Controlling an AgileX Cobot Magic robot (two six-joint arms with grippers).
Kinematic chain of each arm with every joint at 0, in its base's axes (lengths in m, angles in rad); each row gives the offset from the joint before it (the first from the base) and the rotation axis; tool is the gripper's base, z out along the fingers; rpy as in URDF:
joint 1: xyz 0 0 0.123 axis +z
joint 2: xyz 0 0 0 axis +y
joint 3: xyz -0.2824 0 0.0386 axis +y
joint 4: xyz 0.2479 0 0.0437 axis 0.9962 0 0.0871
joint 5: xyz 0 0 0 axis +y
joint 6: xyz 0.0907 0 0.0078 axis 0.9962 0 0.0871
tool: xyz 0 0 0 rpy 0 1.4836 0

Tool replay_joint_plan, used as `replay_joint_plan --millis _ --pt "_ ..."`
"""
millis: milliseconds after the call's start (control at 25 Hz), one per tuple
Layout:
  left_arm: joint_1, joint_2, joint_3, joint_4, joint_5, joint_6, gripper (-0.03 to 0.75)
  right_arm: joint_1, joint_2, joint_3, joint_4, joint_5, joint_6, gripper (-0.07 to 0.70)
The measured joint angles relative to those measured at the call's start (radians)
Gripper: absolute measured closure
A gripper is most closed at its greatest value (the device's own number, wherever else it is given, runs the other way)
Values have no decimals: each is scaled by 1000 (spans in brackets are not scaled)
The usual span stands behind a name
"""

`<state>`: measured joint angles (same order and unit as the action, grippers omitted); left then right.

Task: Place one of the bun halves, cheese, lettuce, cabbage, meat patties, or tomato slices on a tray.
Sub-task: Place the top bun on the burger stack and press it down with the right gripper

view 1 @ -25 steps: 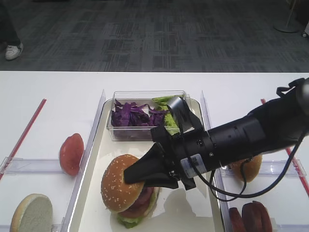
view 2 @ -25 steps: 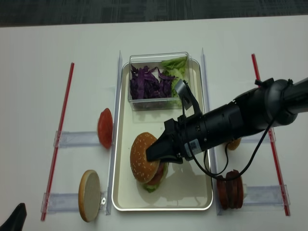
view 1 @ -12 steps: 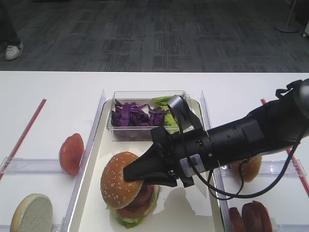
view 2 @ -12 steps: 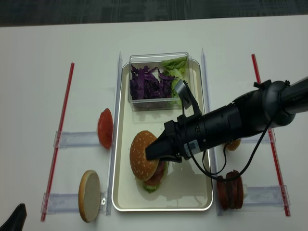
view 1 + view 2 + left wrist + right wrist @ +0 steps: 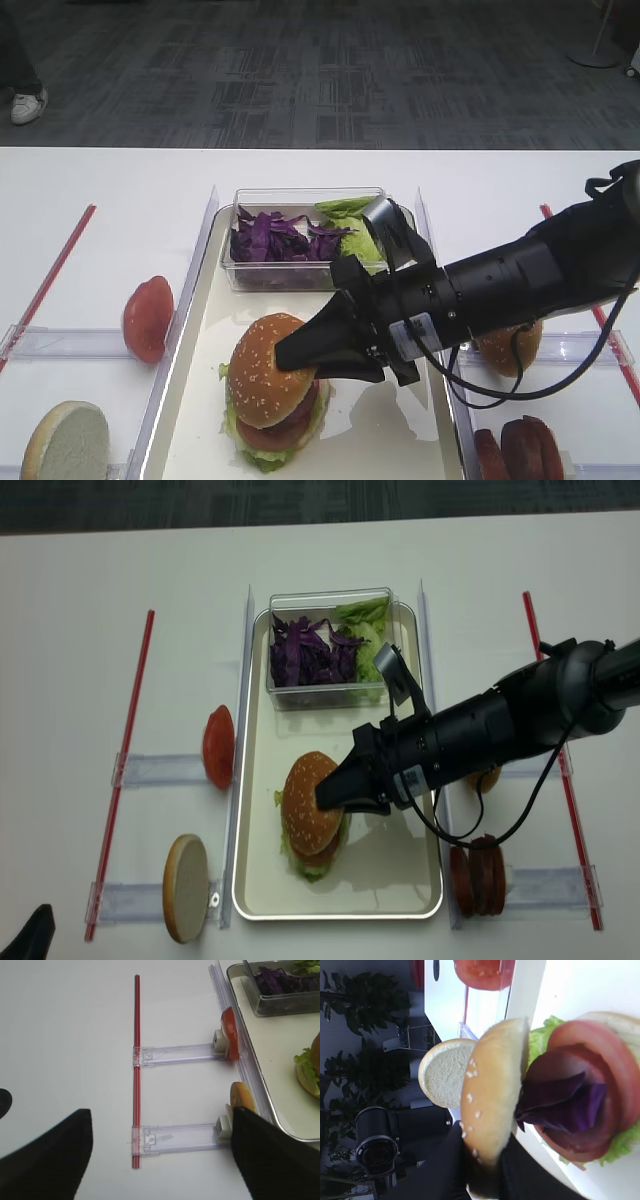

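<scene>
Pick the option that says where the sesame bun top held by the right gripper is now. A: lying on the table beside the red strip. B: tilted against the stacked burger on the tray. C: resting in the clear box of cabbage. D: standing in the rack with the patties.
B: the right gripper is shut on the sesame bun top, which leans on edge against the burger stack on the tray.

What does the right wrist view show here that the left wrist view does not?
Only the right wrist view: the right gripper shut on the sesame bun top, above purple cabbage and tomato. Only the left wrist view: the salad box. Both share the pale bun half and the stack's lettuce.
</scene>
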<state>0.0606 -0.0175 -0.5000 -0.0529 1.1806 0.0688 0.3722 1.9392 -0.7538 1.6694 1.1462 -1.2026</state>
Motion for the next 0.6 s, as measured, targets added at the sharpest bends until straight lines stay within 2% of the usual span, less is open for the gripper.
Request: replay_joint_plan --millis 200,280,440,520,600 --pt "0 0 0 0 0 0 176 0 11 0 18 0 -10 447" --pt "0 0 0 0 0 0 176 0 21 0 18 0 -8 384" --pt "0 0 0 0 0 0 176 0 31 0 18 0 -1 186" --pt "0 0 0 0 0 0 176 0 31 0 18 0 -1 136" --pt "0 0 0 0 0 0 176 0 31 0 15 0 -1 121"
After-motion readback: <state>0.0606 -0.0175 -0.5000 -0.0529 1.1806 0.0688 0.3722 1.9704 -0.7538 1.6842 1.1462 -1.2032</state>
